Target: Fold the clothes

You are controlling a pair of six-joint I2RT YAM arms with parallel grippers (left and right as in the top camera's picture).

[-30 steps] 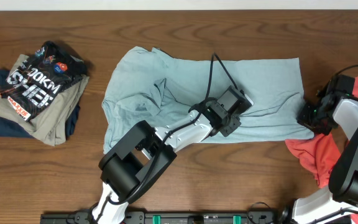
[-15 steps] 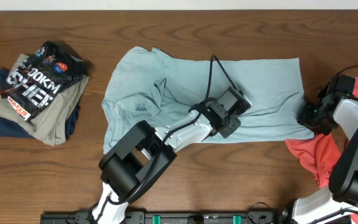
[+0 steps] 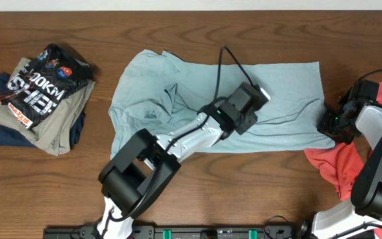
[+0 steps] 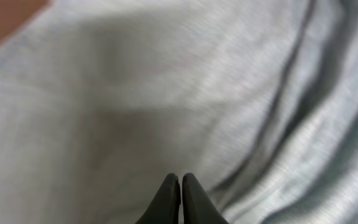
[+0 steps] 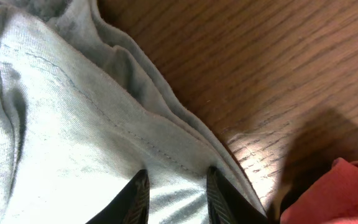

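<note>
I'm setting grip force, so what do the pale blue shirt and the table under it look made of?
The T-shirt looks like thin knit jersey, matte: fine knit lines, a stitched hem, soft wrinkles. Cotton or blend, I cannot tell. The table looks like brown wood or wood-grain laminate, slightly glossy: streaky grain, a bright reflection.

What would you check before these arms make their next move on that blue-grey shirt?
1. T-shirt lying flat: not ok, bunched at its left end.
2. Left gripper holding cloth: cannot tell; it is shut.
3. Right gripper at the shirt's corner: ok, open over the hem.
4. Red cloth clear of that corner: not ok.
5. Folded pile apart from the shirt: ok.
</note>
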